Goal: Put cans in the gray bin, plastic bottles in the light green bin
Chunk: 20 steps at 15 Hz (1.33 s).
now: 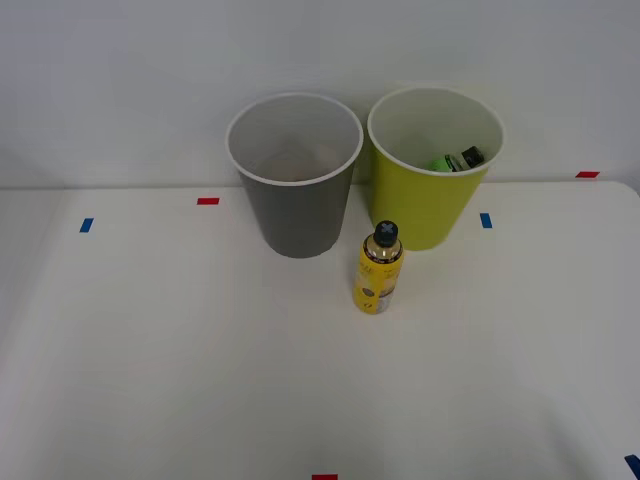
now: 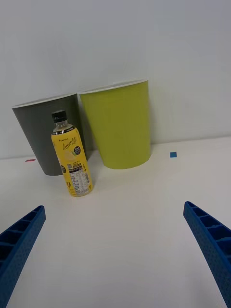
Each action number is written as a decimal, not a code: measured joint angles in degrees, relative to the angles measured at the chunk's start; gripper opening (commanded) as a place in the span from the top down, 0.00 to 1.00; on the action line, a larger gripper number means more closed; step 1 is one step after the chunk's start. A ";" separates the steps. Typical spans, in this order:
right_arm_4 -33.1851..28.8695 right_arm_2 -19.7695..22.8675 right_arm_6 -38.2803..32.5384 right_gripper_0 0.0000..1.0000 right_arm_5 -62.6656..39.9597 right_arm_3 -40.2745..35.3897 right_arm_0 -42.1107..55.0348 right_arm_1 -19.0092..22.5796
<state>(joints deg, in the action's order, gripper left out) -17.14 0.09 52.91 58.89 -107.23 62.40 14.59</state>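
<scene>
White table (image 1: 150, 350) against a plain pale wall; small red and blue tape marks scattered over the surface, one blue mark (image 1: 486, 220) just at 3 o'clock of the light green bin.

Gray bin (image 1: 296, 190) and light green bin (image 1: 432, 180) stand upright at the table's far edge, close beside each other, gray at 9 o'clock of green. Gray bin's inside looks bare from the front view. Inside the light green bin lies a green bottle (image 1: 445, 163) with a dark cap, low against the far wall.

Yellow bottle (image 1: 379, 268) stands upright on the table, black cap up, at 6 o'clock of the gap between the two bins, near both but apart from them.

Right gripper (image 2: 115, 240): blue ribbed fingers (image 2: 19, 236) spread wide, nothing between them, well short of the yellow bottle (image 2: 72, 159), hovering over bare table.
</scene>
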 measured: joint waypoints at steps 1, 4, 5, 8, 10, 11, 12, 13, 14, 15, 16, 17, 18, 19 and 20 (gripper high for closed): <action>0.00 0.00 0.00 0.00 0.00 0.00 0.00 0.00; 0.00 0.00 0.00 0.00 0.00 0.00 0.00 0.00; 0.00 0.00 0.00 0.00 0.00 0.00 0.00 0.00; 0.00 0.00 0.00 0.00 0.00 0.00 0.00 0.00; 0.00 0.00 0.00 0.00 0.00 0.00 0.00 0.00; 0.00 0.00 0.00 0.00 0.00 0.00 0.00 0.00; 0.00 0.00 0.00 0.00 0.00 0.00 0.00 0.00; 0.00 0.00 0.00 0.00 0.00 0.00 0.00 0.00; 0.00 0.00 0.00 0.00 0.00 0.00 0.00 0.00; 0.00 0.00 0.00 0.00 0.00 0.00 0.00 0.00; 0.00 0.00 0.00 0.00 0.00 0.00 0.00 0.00; 0.00 0.00 0.00 0.00 0.00 0.00 0.00 0.00; 0.00 0.00 0.00 0.00 0.00 0.00 0.00 0.00; 0.00 0.00 0.00 0.00 0.00 0.00 0.00 0.00; 0.00 0.00 0.00 0.00 0.00 0.00 0.00 0.00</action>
<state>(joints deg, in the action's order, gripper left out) -17.14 0.09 52.91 58.89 -107.23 62.40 14.59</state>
